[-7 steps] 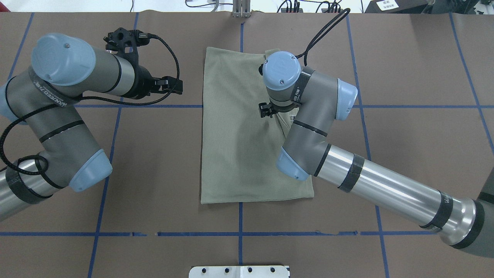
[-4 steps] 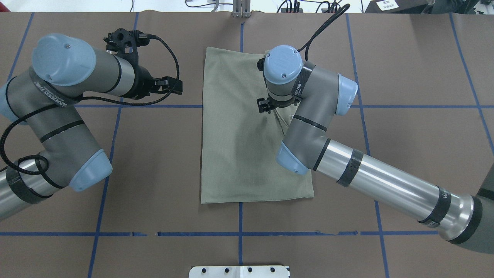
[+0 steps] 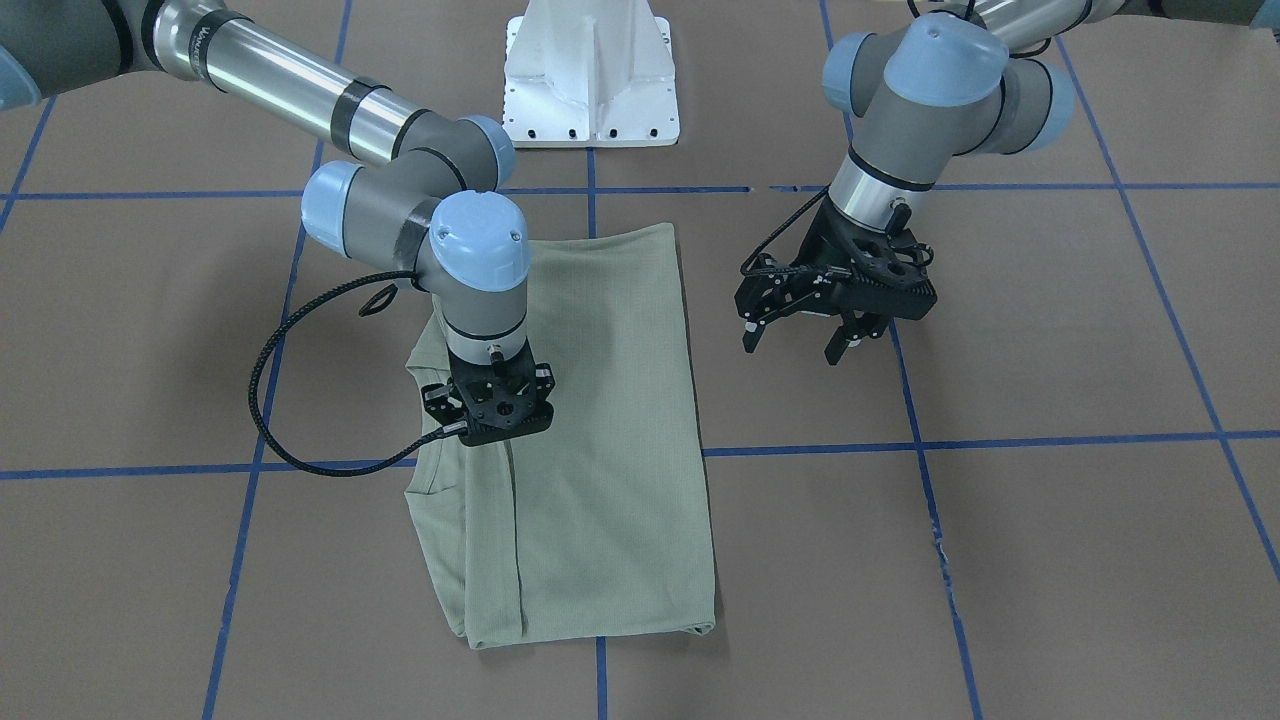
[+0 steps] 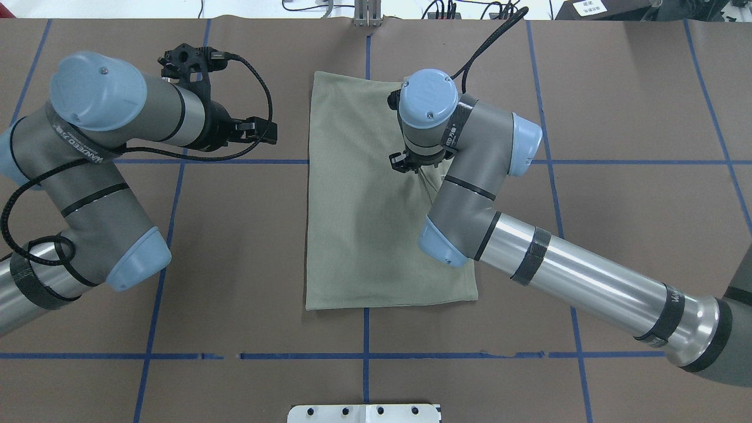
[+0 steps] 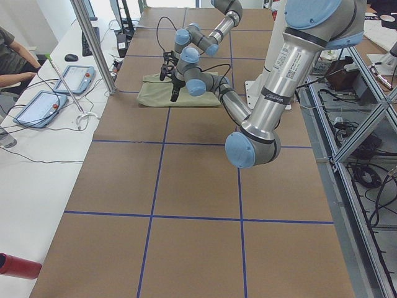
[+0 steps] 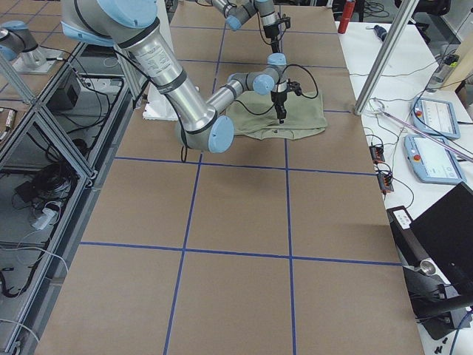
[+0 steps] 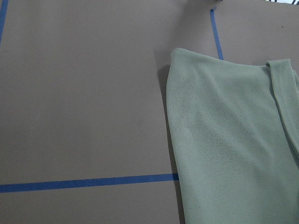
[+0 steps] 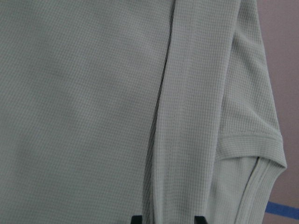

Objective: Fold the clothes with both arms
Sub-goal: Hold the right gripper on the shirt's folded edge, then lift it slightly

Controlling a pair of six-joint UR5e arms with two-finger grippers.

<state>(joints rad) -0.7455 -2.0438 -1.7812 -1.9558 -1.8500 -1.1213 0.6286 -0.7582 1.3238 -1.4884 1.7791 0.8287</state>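
The shirt (image 4: 364, 235) is lying mid-tabletop (image 4: 617, 205) w/ sides folded in, approx. halfway done, crosswise folds judged outstanding; right hand (image 4: 405, 165) is closing over it, left hand (image 3: 792, 345) open alongside

To the right of where the left claw (image 3: 790, 352) looks, the shirt (image 7: 233, 140) lies flat on the table (image 7: 79, 93), with bare table to the left. One tape line (image 7: 84, 183) crosses low and runs under the shirt's straight left edge; a second tape line (image 7: 216, 32) meets its top edge. At the far right lies a narrow strip (image 7: 282, 102), possibly a sleeve.
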